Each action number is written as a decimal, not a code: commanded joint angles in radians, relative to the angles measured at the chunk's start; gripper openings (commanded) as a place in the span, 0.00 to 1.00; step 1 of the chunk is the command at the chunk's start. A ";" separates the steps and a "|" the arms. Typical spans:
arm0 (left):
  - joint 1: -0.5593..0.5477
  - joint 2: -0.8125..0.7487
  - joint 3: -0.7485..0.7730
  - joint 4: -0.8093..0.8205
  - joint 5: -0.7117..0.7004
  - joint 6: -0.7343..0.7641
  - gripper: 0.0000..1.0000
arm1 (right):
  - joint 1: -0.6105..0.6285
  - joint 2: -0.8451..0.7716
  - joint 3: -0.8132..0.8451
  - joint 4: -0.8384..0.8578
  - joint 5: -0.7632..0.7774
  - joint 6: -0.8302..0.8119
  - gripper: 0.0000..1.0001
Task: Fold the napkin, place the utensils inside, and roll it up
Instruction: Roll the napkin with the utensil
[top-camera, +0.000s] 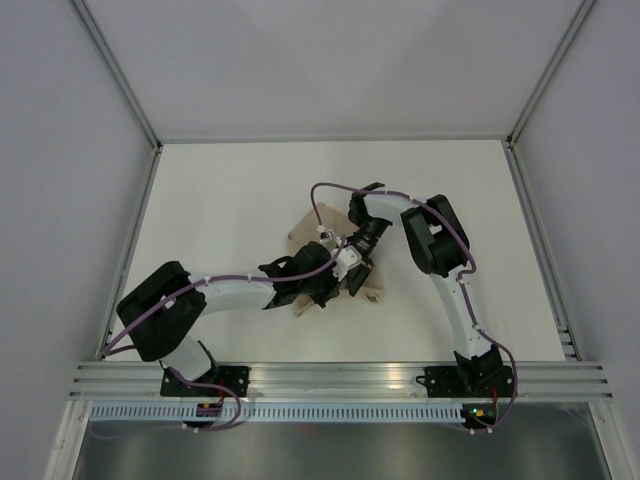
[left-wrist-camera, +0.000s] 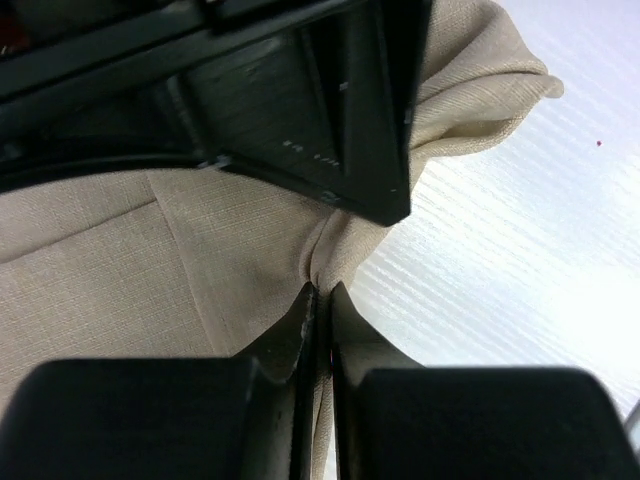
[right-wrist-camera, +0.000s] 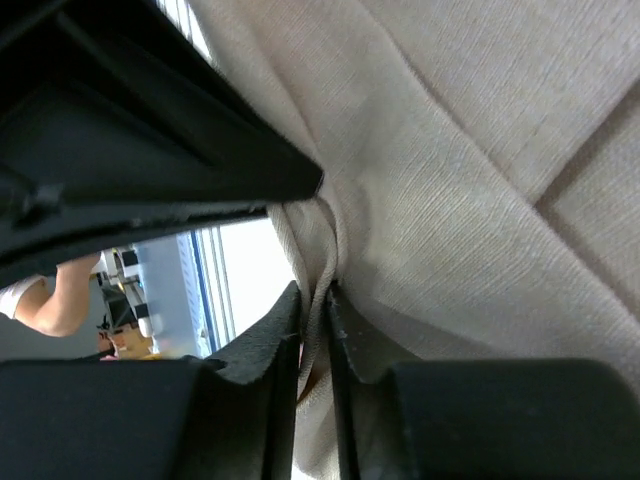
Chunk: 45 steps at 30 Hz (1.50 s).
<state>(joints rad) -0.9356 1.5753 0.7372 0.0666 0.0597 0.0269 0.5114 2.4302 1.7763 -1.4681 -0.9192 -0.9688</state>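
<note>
Pinching the napkin (left-wrist-camera: 120, 270), left gripper (left-wrist-camera: 318, 300) and right gripper (right-wrist-camera: 314, 300) each clamp a bunched fold. Table (top-camera: 230, 190) stretches wide beyond its edges.

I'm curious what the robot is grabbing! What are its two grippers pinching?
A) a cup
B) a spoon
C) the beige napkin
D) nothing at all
C: in the wrist views, the left gripper and the right gripper are each closed on a bunched fold of the tan napkin.
</note>
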 joint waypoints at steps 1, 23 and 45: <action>0.090 -0.018 0.010 -0.011 0.150 -0.068 0.03 | -0.028 -0.032 -0.026 0.084 0.068 -0.047 0.23; 0.297 0.325 0.280 -0.266 0.710 -0.191 0.02 | -0.143 -0.963 -0.711 1.031 0.321 0.248 0.45; 0.359 0.517 0.378 -0.407 0.865 -0.232 0.02 | 0.421 -1.266 -1.410 1.672 0.835 0.024 0.38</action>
<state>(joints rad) -0.5777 2.0495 1.1122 -0.2607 0.9726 -0.2001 0.9077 1.1728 0.4053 0.0151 -0.1799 -0.8974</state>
